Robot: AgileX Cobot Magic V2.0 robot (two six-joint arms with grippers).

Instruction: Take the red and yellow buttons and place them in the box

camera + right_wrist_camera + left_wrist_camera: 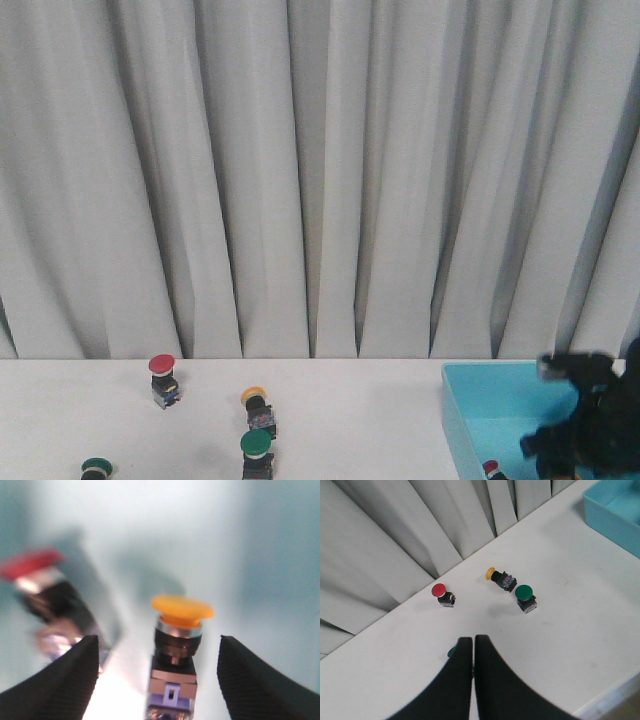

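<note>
Turquoise box holds a yellow button between our right gripper's spread, empty fingers, red button beside it; we judge lifting straight clear safest; left gripper closed, empty.

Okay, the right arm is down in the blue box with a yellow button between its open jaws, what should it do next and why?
Probably lift the right gripper straight up out of the box. Its jaws stand wide apart, clear of the yellow button, which lies on the box floor beside a red button, so it looks released. A red-capped button still waits on the table.
</note>
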